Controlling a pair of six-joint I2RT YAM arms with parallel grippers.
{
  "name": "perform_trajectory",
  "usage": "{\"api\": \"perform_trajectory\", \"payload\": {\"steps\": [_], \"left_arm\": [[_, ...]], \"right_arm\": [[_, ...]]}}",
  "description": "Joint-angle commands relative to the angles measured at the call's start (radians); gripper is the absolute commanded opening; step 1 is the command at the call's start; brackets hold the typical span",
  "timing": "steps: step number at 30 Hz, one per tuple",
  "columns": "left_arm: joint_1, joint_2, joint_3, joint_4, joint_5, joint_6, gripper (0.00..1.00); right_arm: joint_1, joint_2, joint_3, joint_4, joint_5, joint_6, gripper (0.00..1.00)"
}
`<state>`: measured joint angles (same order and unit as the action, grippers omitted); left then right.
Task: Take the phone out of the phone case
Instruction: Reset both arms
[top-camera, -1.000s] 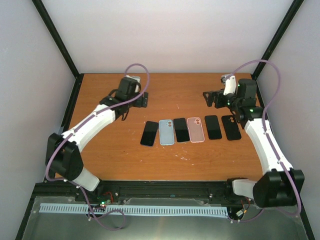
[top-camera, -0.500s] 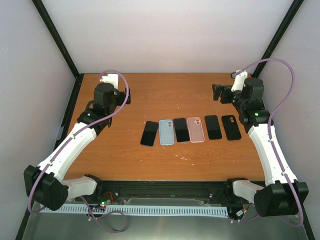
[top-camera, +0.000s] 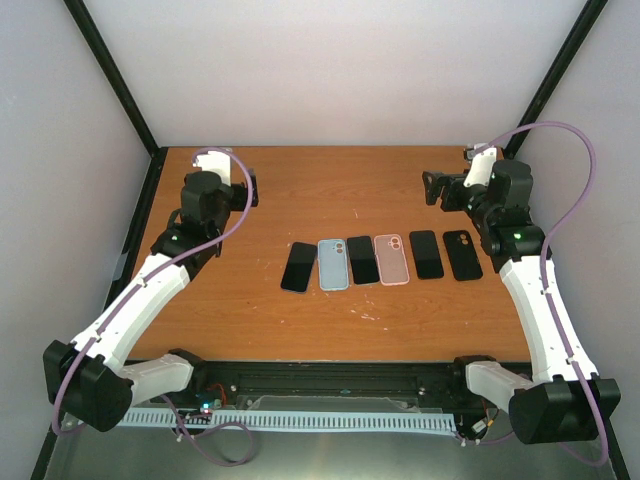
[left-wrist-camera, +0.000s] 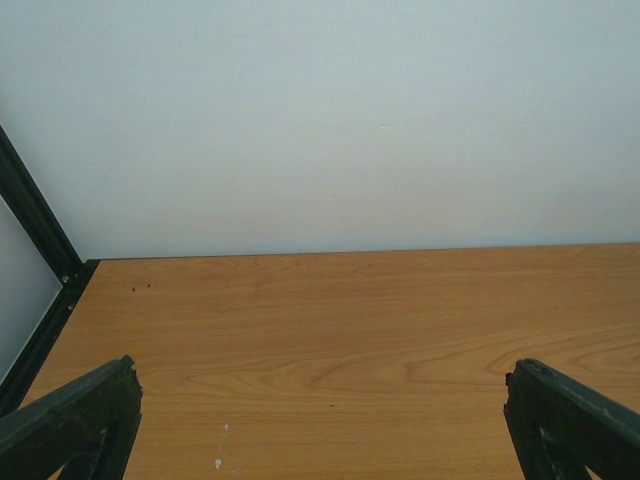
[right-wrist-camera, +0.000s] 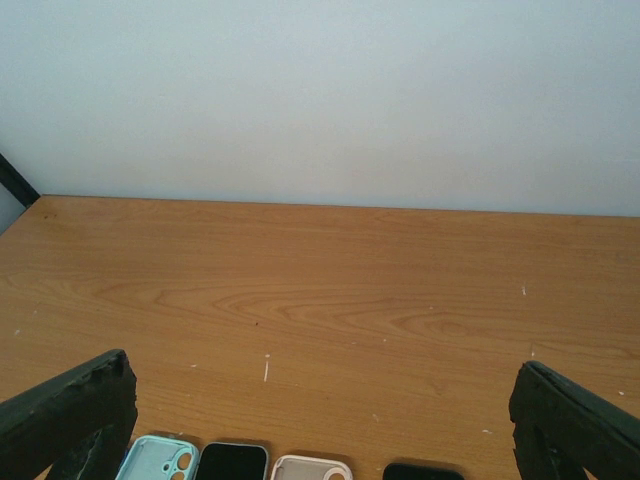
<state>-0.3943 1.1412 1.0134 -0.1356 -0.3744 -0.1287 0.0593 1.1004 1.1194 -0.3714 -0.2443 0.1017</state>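
Note:
Six flat items lie in a row mid-table: a black phone (top-camera: 298, 266), a light blue case (top-camera: 333, 264), a black phone (top-camera: 362, 259), a pink case (top-camera: 392, 259), a black phone (top-camera: 426, 253) and a black case (top-camera: 462, 254). The blue and pink cases look empty. My left gripper (top-camera: 250, 190) is open and empty at the back left, over bare wood (left-wrist-camera: 322, 400). My right gripper (top-camera: 432, 188) is open and empty at the back right (right-wrist-camera: 320, 400). The right wrist view shows the tops of the blue case (right-wrist-camera: 155, 458), a phone (right-wrist-camera: 233, 461) and the pink case (right-wrist-camera: 310, 467).
The wooden table (top-camera: 330, 190) is enclosed by white walls and a black frame (top-camera: 110, 70). Purple cables loop from both arms. A black rail (top-camera: 330, 380) runs along the near edge between the arm bases.

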Motion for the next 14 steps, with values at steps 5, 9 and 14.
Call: {"api": "perform_trajectory", "payload": {"steps": [5, 9, 14], "left_arm": [[0.003, -0.011, -0.005, 0.031, -0.006, 0.021, 1.00], [0.003, -0.008, -0.007, 0.032, -0.004, 0.023, 0.99], [0.003, -0.004, -0.006, 0.030, -0.004, 0.024, 0.99]], "right_arm": [[-0.003, -0.014, -0.004, 0.001, -0.025, 0.010, 1.00], [-0.003, -0.014, -0.018, 0.014, -0.040, 0.011, 1.00], [-0.003, -0.010, -0.023, 0.021, -0.047, 0.021, 1.00]]}}
